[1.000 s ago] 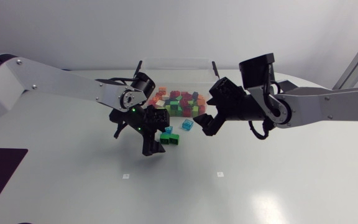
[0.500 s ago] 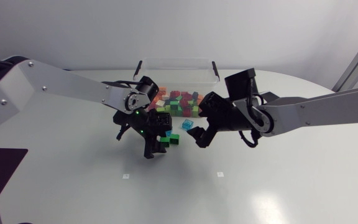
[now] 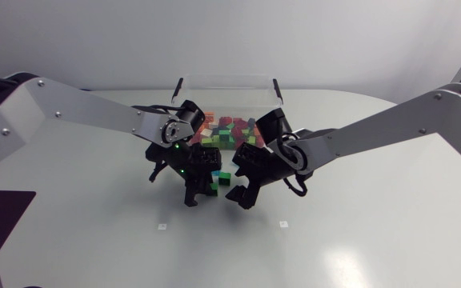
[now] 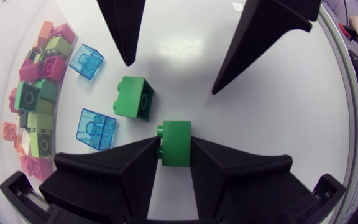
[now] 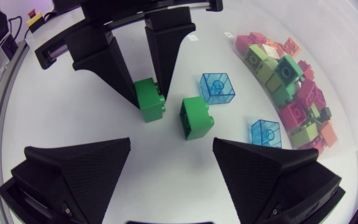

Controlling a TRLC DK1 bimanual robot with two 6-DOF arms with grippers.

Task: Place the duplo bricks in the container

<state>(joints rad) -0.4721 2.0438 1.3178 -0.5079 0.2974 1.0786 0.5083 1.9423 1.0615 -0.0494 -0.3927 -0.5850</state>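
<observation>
From the left edge of the frame the left arm reaches in to the middle of the white table. Its left gripper is clenched on a green brick, with one black finger pressed to each side of it. Just ahead of those fingers a second green brick lies loose on the tabletop, apart from the held one. Two clear blue bricks lie beside it, on the side towards the container. That clear box stands at the upper middle of the frame and holds a heap of mixed bricks in red, orange, green and pink. From the right edge comes the right arm, stretched past the middle so that the two claws face each other tip to tip. Its right gripper is released, fingers spread wide and touching nothing, with the loose green brick just ahead of its fingertips.
</observation>
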